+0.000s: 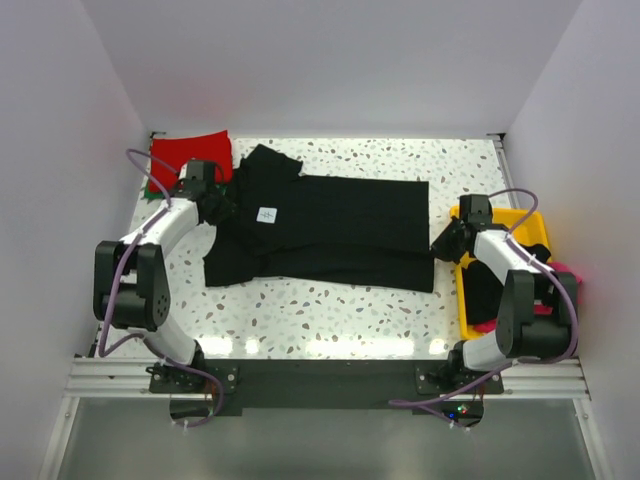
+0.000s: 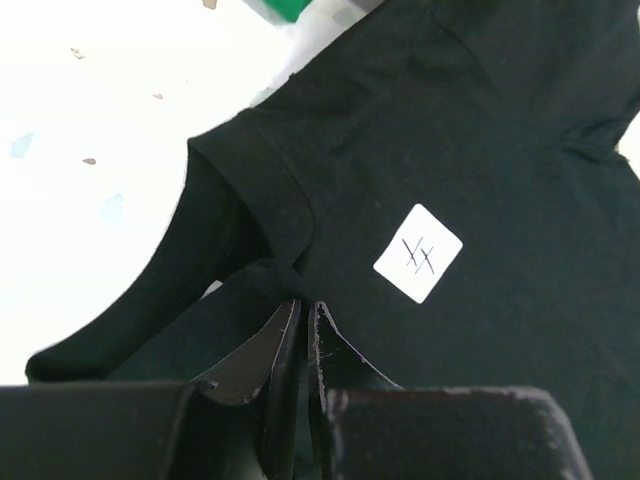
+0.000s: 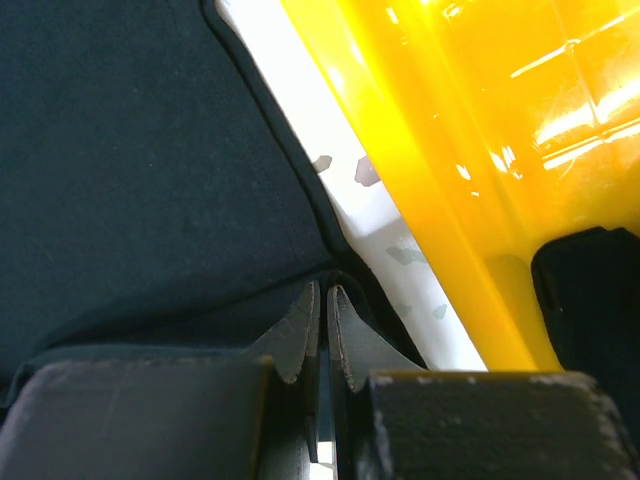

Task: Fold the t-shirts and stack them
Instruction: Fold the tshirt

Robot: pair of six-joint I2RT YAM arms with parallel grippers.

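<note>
Top view: the black shirt [image 1: 330, 230] lies spread lengthwise across the table [image 1: 330, 320], collar end to the left, with a white label [image 1: 266, 214] showing near that end. A red shirt [image 1: 190, 155] lies folded just beyond the black shirt's far left corner, with a green shirt [image 1: 155, 187] partly visible at its near edge. A yellow tray [image 1: 530, 225] stands just right of the black shirt and holds black cloth [image 1: 480, 290] and a pink shirt [image 1: 570, 270]. The left gripper [image 1: 215, 205] sits at the black shirt's left end; the right gripper [image 1: 445, 240] sits at its right edge. Left wrist view: the left gripper [image 2: 307, 305] has its jaws closed to a thin slit, pinching a bunched fold of the black shirt left of the label [image 2: 418, 253]. Right wrist view: the right gripper [image 3: 322, 290] has its jaws closed to a thin slit on the black shirt's hem, which wraps around the tips; the tray [image 3: 450, 150] lies just right of that hem, with a strip of table between.
</note>
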